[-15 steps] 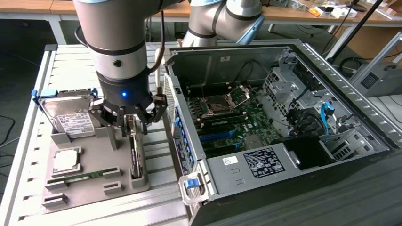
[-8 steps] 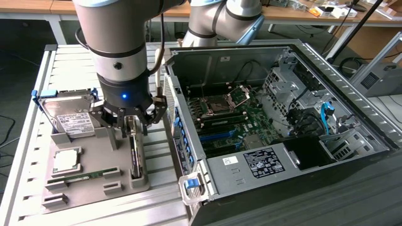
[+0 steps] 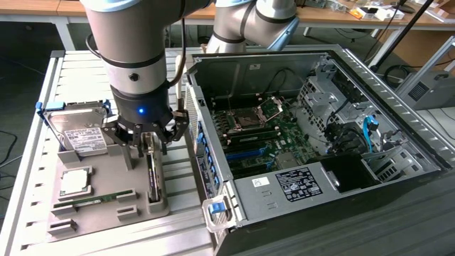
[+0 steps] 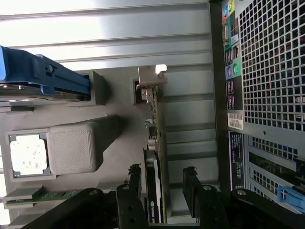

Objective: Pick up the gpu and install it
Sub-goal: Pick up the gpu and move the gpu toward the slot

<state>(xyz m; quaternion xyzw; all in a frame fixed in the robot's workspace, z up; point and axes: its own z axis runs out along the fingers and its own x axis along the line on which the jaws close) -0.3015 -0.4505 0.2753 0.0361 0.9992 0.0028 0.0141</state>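
Observation:
The gpu (image 3: 151, 181) is a thin dark card that stands on its edge in a slot of the grey holder tray (image 3: 106, 213), beside the open computer case (image 3: 299, 138). My gripper (image 3: 151, 148) hangs straight down over the card's far end. In the wrist view the gpu (image 4: 157, 129) runs away from me with its silvery bracket (image 4: 150, 78) at the far end. My gripper (image 4: 162, 179) is open and straddles the card, one black finger on each side. A clear gap shows between the card and the finger (image 4: 190, 181) on the case side.
On the same tray lie a silver hard drive (image 3: 82, 130) in a blue frame, a processor chip (image 3: 74, 181) and a green memory stick (image 3: 96, 200). The case's motherboard (image 3: 263, 138) lies exposed. The case's rear wall (image 4: 267, 86) stands close to the gpu.

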